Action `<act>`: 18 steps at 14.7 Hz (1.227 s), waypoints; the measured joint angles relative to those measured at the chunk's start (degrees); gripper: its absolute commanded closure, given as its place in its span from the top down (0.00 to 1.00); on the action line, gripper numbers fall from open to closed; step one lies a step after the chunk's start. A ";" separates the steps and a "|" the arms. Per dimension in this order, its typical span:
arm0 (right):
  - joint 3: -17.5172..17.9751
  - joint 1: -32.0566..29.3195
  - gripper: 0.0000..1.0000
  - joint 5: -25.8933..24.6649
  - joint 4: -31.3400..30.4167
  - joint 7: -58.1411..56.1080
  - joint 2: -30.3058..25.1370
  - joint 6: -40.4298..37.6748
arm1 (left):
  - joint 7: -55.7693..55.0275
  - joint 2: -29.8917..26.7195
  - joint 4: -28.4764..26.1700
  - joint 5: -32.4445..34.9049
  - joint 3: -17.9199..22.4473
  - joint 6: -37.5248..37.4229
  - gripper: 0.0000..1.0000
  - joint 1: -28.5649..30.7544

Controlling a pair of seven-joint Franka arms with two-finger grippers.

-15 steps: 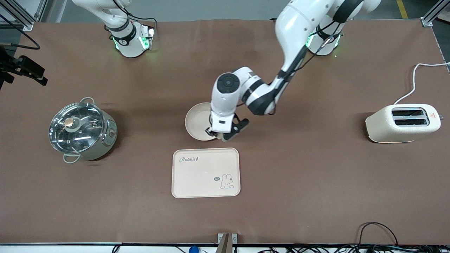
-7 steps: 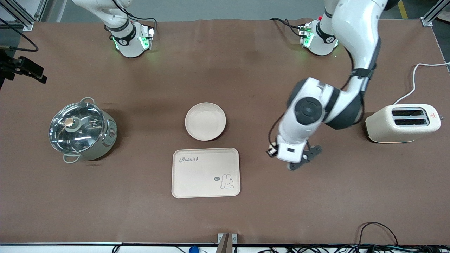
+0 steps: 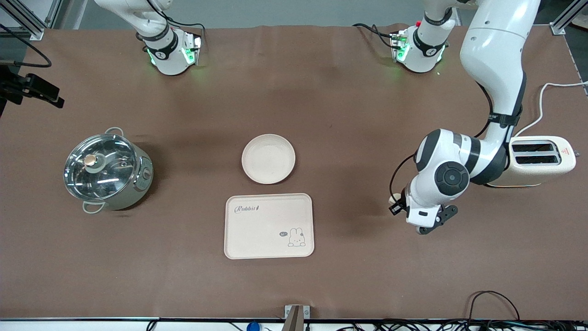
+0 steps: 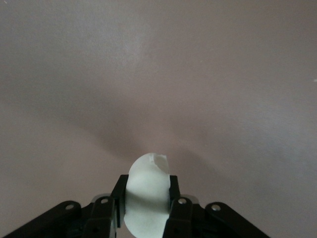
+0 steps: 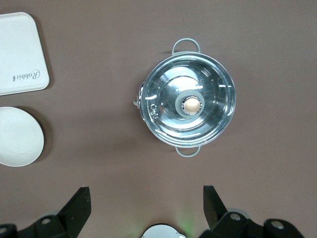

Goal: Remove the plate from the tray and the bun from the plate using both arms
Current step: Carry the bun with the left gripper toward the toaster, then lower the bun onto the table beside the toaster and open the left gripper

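The round cream plate (image 3: 268,158) lies flat on the brown table, just farther from the front camera than the rabbit tray; it also shows in the right wrist view (image 5: 17,136). My left gripper (image 3: 396,203) hangs low over the table beside the toaster. It is shut on the small pale bun (image 4: 147,191), whose rounded top sticks out between the black fingers (image 4: 174,191). The bun shows in the front view (image 3: 394,198) as a cream speck. My right gripper (image 5: 147,206) is open and empty, waiting high over its own end of the table, above the pot.
A cream rectangular tray (image 3: 268,225) with a rabbit drawing lies nearer the front camera than the plate. A lidded steel pot (image 3: 106,170) stands toward the right arm's end. A cream toaster (image 3: 533,161) with a white cord stands toward the left arm's end.
My left arm left the plate's rim and swung toward the toaster end. The plate stays alone on the table. The bun now sits between the left fingers.
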 measured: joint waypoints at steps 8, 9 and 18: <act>0.35 0.82 1.00 0.55 -0.45 0.00 0.16 0.38 | 0.18 3.22 -6.74 1.98 0.03 10.54 0.45 2.16; 0.37 1.27 1.00 0.53 -0.58 0.01 0.17 0.39 | 0.21 3.20 -6.71 3.57 0.01 10.59 0.58 3.14; 0.19 1.80 1.00 0.49 -0.70 0.54 0.17 0.92 | 1.64 0.97 -2.41 5.27 -1.72 4.91 1.00 5.42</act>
